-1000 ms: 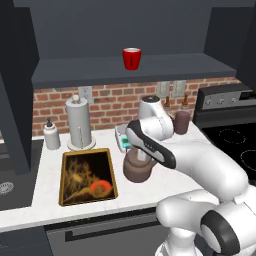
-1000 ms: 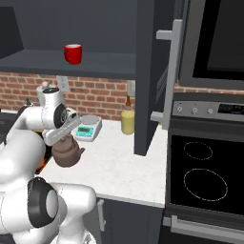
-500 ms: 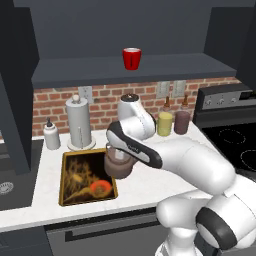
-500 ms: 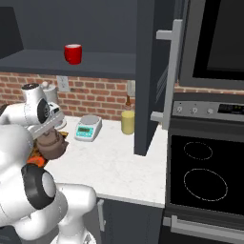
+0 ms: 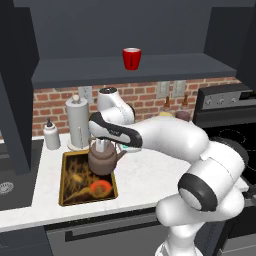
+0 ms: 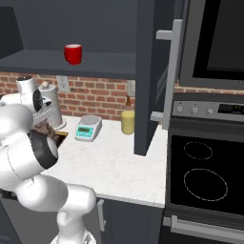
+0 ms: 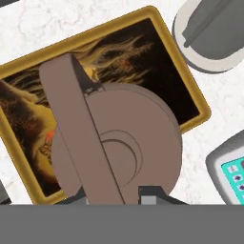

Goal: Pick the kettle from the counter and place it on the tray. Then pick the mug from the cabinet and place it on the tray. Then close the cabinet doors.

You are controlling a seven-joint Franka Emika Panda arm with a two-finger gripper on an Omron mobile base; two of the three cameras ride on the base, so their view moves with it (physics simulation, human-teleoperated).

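The brown kettle (image 5: 103,161) hangs over the back right part of the black, gold-rimmed tray (image 5: 63,180); I cannot tell whether it touches the tray. My gripper (image 5: 101,145) is shut on the kettle's arched handle (image 7: 78,128) from above. In the hand view the kettle (image 7: 124,152) covers the tray's picture, with the tray's rim (image 7: 190,90) around it. The red mug (image 5: 132,58) stands upright on the shelf of the open cabinet (image 5: 135,71), also the mug (image 6: 73,53) in the right base view. The cabinet doors (image 6: 145,81) stand open.
A grey paper-towel roll (image 5: 78,122) and a small white bottle (image 5: 50,135) stand behind the tray. The white-and-teal scale (image 6: 88,127) and a yellow jar (image 6: 127,122) sit on the white counter (image 6: 114,167) to its right. The black stovetop (image 6: 205,171) is further right, a sink (image 5: 7,185) at far left.
The arm has swung left with the kettle in its grip, from beside the scale to over the tray. The mug and doors have not moved.
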